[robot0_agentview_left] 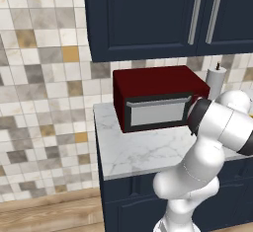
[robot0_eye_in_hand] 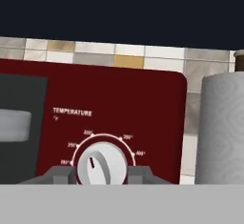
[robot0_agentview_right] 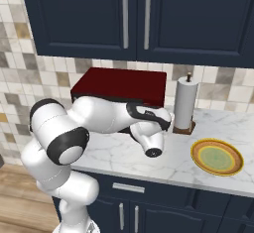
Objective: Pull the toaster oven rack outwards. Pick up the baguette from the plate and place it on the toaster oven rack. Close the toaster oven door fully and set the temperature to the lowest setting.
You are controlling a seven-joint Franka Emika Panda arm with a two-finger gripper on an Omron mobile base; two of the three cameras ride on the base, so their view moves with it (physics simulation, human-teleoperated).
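The dark red toaster oven point(robot0_agentview_left: 153, 80) stands on the counter with its black-framed door point(robot0_agentview_left: 157, 111) closed upright. That closed door hides the rack and the baguette. In the hand view, the white temperature knob point(robot0_eye_in_hand: 101, 163) sits under the word TEMPERATURE on the red side panel. My gripper point(robot0_eye_in_hand: 99, 174) is shut on this knob, one grey fingertip point(robot0_eye_in_hand: 57, 174) on each side. The knob's dark mark points up and slightly left. The yellow-orange plate point(robot0_agentview_right: 217, 156) lies bare on the counter to the right. My forearm reaches in toward the right end of the toaster oven point(robot0_agentview_right: 119, 86).
A paper towel roll point(robot0_agentview_right: 184, 105) stands upright just right of the oven, close beside my hand. Dark blue wall cabinets point(robot0_agentview_left: 168, 14) hang above. The marble counter point(robot0_agentview_left: 133, 149) has free room in front of the oven, with its left edge near the tiled wall.
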